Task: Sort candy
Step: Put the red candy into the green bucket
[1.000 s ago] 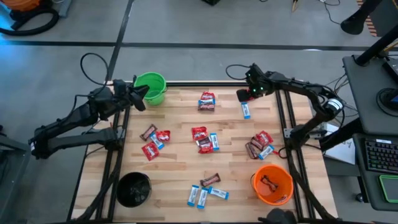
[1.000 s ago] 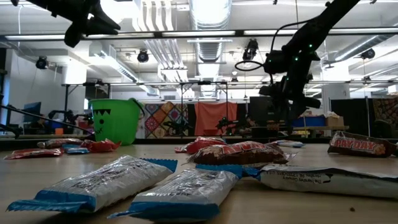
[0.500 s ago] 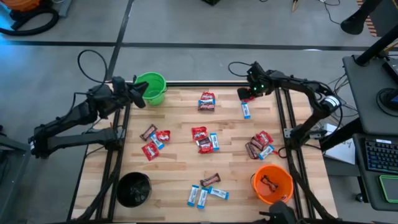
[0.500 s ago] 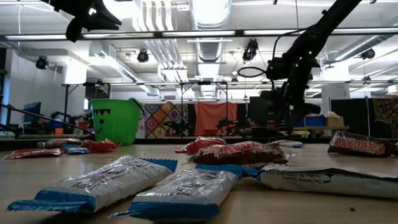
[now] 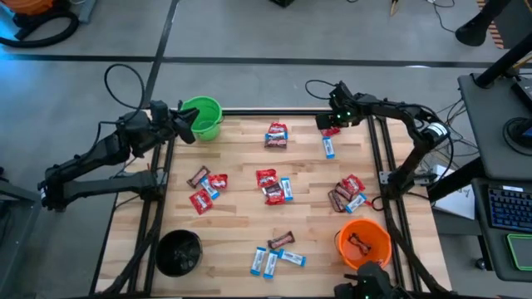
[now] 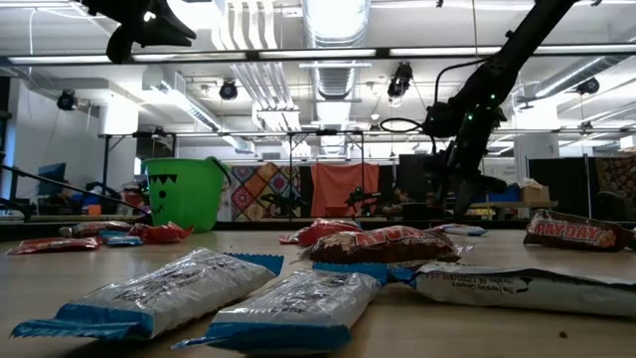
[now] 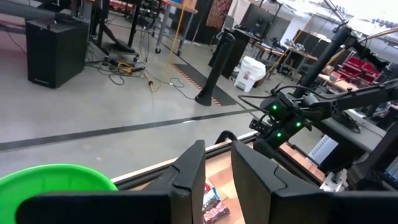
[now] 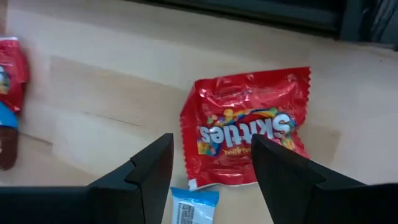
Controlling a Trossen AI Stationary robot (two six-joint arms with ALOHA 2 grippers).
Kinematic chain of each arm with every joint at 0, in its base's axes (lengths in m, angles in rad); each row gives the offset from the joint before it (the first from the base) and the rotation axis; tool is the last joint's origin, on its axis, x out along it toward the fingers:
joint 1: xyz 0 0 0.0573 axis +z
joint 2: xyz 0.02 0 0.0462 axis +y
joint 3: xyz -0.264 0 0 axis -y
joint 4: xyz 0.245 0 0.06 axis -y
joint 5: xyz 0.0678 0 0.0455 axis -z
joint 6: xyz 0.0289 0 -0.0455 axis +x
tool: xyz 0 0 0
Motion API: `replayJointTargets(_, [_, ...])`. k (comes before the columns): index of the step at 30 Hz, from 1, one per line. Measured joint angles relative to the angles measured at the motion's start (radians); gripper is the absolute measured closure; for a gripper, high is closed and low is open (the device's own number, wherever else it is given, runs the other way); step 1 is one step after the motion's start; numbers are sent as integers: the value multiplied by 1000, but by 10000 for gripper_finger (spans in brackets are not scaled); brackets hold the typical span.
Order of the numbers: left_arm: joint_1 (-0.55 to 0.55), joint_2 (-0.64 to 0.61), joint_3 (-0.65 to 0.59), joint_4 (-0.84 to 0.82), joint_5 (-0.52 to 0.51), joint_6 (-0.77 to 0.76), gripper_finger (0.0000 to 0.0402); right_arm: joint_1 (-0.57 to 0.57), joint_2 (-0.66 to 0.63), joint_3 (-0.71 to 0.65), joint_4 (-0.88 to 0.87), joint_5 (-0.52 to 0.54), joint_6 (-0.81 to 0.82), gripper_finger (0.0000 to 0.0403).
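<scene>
The right gripper (image 8: pixel 211 168) hangs over the far right corner of the wooden worktop (image 5: pixel 241 216), its fingers (image 8: pixel 140 174) spread wide and empty, directly above a red Skittles packet (image 8: pixel 249 134) that lies flat between them; a blue-and-white packet (image 8: pixel 193 205) lies just beside the red one. In the high view the same gripper (image 5: pixel 331 121) sits at the far edge, with a blue-and-white packet (image 5: pixel 329 148) near it. The left gripper (image 5: pixel 184 129) is raised at the far left corner, just beside the green bucket (image 5: pixel 202 117); its fingers (image 7: pixel 186 180) stand narrow with a small gap, and nothing shows between them. The remaining candy is scattered over the worktop — a red, a blue-and-white and a dark brown piece at the far middle, a cluster of red, brown and blue pieces (image 5: pixel 273 186) at the centre, another group (image 5: pixel 205 188) toward the left, a pile (image 5: pixel 347 193) toward the right, and blue-and-white packets with a brown bar (image 5: pixel 274 253) at the near edge. The orange bucket (image 5: pixel 364 245) at the near right holds at least one brown bar (image 5: pixel 359 242). The black bucket (image 5: pixel 179 252) stands at the near left — its contents cannot be made out.
</scene>
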Motion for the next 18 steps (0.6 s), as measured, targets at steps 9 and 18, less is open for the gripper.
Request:
replayJointTargets(9, [0, 0, 0, -8, 0, 0, 340, -11, 34, 0, -3, 4, 0, 199])
replayJointTargets(18, [0, 0, 0, -15, 0, 0, 340, -22, 78, 2, -1, 26, 0, 199])
